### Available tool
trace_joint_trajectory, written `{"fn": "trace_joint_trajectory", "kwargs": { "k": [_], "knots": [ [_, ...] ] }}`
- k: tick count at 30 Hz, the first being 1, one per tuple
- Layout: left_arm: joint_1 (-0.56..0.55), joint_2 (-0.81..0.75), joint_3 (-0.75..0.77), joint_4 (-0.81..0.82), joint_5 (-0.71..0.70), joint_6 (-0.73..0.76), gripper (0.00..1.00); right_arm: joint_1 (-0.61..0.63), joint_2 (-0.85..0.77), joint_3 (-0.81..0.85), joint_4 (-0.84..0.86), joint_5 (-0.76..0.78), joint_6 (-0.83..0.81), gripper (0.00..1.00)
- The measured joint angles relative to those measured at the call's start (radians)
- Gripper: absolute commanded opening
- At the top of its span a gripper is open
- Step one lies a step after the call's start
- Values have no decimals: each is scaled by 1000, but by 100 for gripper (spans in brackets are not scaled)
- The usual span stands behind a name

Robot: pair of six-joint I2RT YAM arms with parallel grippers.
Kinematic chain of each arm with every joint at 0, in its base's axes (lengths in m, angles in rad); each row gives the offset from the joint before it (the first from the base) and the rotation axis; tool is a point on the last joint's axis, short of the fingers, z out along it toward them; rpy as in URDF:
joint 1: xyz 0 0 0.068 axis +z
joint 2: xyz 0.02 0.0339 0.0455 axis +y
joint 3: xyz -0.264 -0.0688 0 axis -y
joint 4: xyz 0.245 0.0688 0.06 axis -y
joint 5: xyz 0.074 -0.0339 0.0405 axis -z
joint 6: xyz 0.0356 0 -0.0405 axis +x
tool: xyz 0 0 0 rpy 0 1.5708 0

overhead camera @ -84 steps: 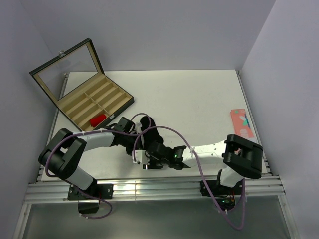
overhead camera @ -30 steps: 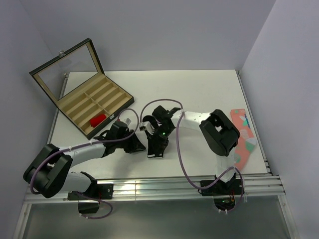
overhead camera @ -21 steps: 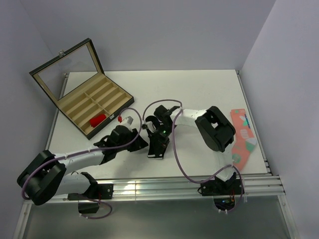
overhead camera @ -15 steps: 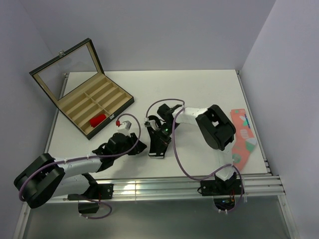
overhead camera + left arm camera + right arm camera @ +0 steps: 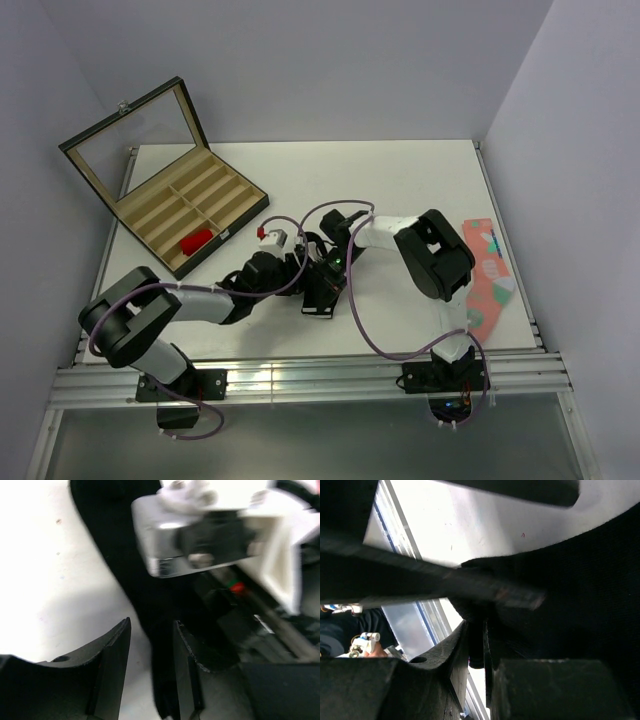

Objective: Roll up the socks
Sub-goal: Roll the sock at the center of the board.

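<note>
From the overhead camera I see the white table (image 5: 400,190) with both arms folded in toward its near middle. At the back left sits a black display case (image 5: 165,185), its glass lid propped up and its tan tray split into long compartments. A salmon-pink sock (image 5: 487,272) with green and white patches lies along the right edge, just beside the right arm's elbow and well apart from the work.

The black sock (image 5: 318,298) is on the table where the two wrists meet, its white-striped cuff pointing toward the near edge. On my left wrist camera it runs as a dark band (image 5: 135,580) from the top of the picture down between the fingers. The red sock (image 5: 197,241) lies in a compartment at the near end of the case, by the front wall.

The left gripper (image 5: 150,626) stands partly open. The fabric passes between its fingers with bare table showing on one side, so I see no pinch there. The right gripper (image 5: 476,630) is nearly closed, with a fold of the black sock caught in the thin slot between its fingers.
</note>
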Motion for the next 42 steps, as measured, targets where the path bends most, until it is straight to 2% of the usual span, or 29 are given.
{"fn": "trace_joint_trajectory", "kwargs": {
  "k": [12, 18, 27, 42],
  "knots": [
    [51, 40, 30, -45, -18, -3, 50, 0, -1, -1, 0, -1, 0, 20],
    [115, 115, 72, 21, 28, 11, 49, 0, -1, -2, 2, -2, 3, 20],
    [139, 192, 141, 48, 70, 77, 49, -37, -2, -3, 8, -2, 15, 20],
    [182, 302, 169, 221, 89, 105, 49, -22, -2, -3, -16, -21, -3, 19]
  ]
}}
